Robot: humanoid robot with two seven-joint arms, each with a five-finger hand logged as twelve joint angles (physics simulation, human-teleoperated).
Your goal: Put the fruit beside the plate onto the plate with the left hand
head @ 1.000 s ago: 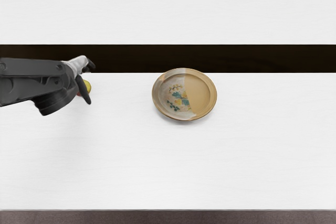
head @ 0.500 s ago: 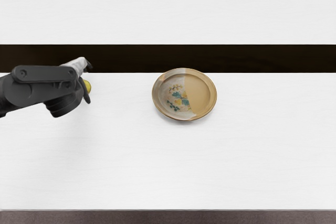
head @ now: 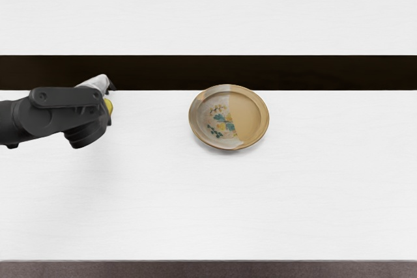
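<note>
Fruit (head: 109, 106) is what matters here, and from where I stand it shows only as a small yellow sliver on the white table (head: 195, 200), near the back edge on the left and well apart from the plate. The left arm (head: 39, 112) comes in dark and bulky from the left edge. Its wrist covers most of the left hand (head: 99, 86), which sits right over the fruit and seems to touch it. Whether that hand is clasped on the fruit or lying loose on it I cannot tell, because the forearm blocks the view. To the right, the brown glazed plate (head: 193, 118), with a painted sprig on its pale half, lies flat with nothing on it. No right arm shows. I take the step in hand to be the grasp. To do it well, the hand should close fully round the fruit before any lift, since a small round thing will likely squirt out of a half grip. It should then rise clear of the table, travel right, pass over the raised rim without clipping it, and let go low over the plate's middle so the fruit does not roll off. Compared with a second ago, the forearm has turned and now slopes down toward the left edge. The dark finger that hung in front of the fruit is now out of sight. The yellow sliver and the plate sit where they did, so nothing has been lifted.
</note>
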